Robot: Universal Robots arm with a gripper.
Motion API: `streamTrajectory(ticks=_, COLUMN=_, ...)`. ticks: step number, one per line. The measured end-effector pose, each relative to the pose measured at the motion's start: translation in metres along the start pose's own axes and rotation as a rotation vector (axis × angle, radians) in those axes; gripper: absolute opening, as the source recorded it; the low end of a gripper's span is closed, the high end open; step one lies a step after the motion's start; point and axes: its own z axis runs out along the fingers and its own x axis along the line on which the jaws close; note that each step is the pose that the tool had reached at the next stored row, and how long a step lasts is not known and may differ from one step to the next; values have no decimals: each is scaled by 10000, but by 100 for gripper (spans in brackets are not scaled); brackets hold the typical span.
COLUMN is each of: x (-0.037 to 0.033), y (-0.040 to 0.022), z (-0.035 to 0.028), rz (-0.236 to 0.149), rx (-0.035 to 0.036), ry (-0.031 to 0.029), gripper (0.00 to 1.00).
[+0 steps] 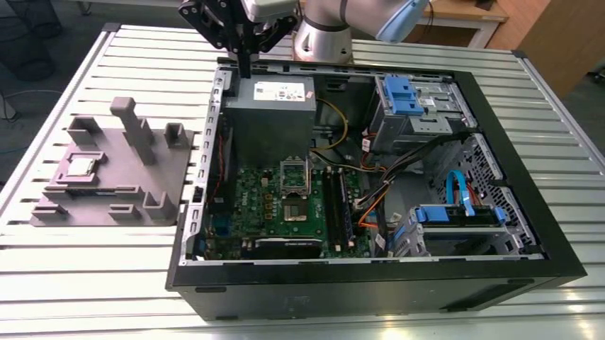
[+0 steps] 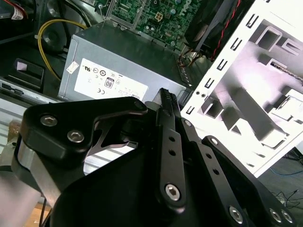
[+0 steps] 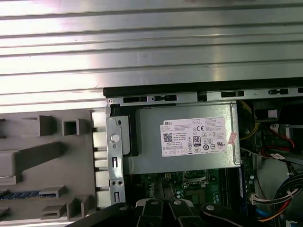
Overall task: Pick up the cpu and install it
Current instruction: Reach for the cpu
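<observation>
Placement is given from the exterior view's left to its right.

1. A grey plastic fixture (image 1: 115, 172) with upright blocks sits on the slatted metal table (image 1: 95, 283). The cpu (image 1: 81, 166) lies flat in a recess on the fixture's left part, silver top facing up.
2. The jaws hang above the far left corner of the open computer case (image 1: 378, 287), over the edge of the grey power supply (image 1: 269, 113). They are closed tip to tip with nothing between them. The cpu is well apart from the jaws, off to their left and untouched.
3. Inside the case, the metal-framed socket (image 1: 295, 177) sits on the green motherboard (image 1: 269, 212), nearer the camera than the power supply.
4. A blue drive caddy (image 1: 401, 95) occupies the far right bay.
</observation>
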Motion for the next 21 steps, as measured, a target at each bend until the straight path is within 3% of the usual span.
streamTrajectory(ticks=21, x=59, y=-5, z=8, rz=1, rx=0, ry=11, gripper=10)
